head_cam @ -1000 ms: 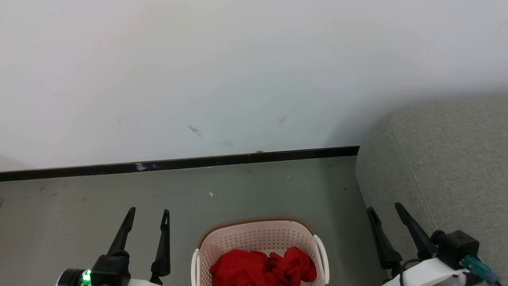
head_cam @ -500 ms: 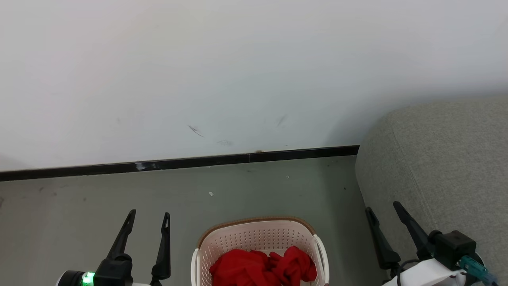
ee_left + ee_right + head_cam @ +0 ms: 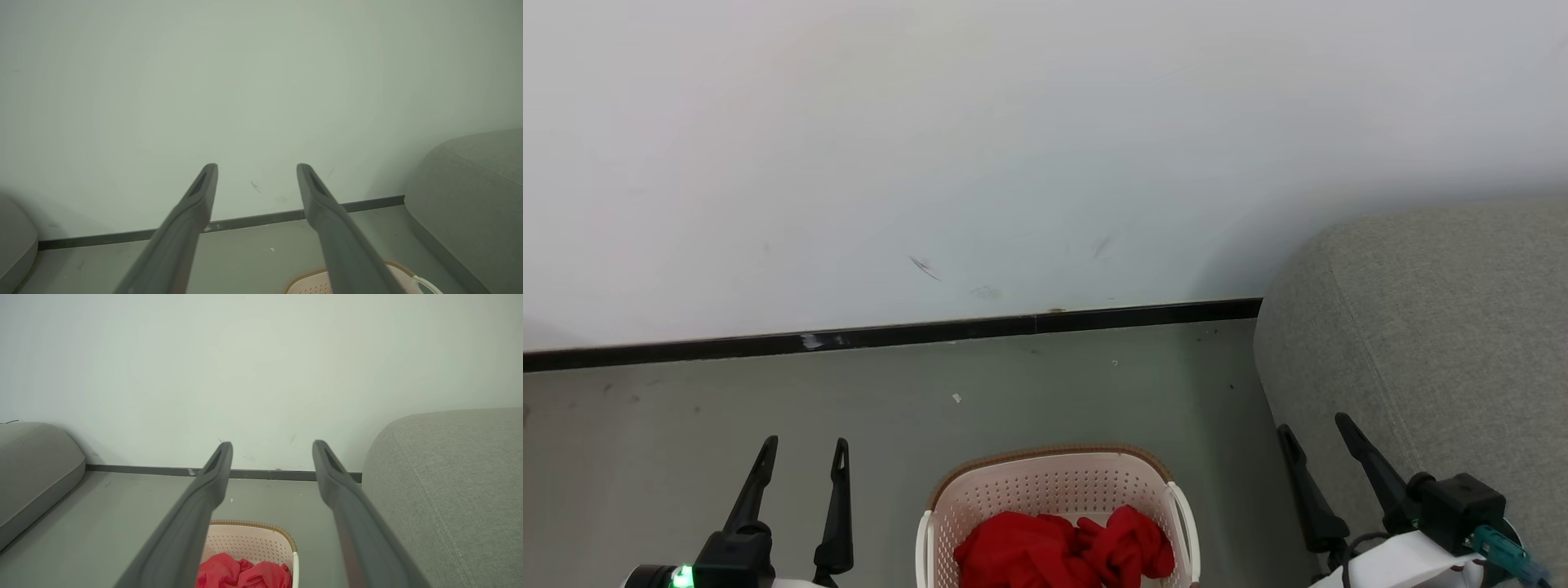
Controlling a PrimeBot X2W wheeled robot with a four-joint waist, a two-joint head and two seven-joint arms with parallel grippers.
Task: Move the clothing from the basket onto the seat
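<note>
Red clothing (image 3: 1062, 551) heaped in the basket (image 3: 1054, 482), bulk running 9-to-3 o'clock, lies at 4 o'clock from the wide-spread left claw (image 3: 805, 443) and 8 o'clock from the wide-spread right claw (image 3: 1312, 423), about equally near, the right beside the seat (image 3: 1437, 327).

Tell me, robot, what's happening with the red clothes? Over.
Left gripper open, empty. Right gripper open, empty. Clothing bunched in the basket, seat on the right. Nothing on top of the clothing.
</note>
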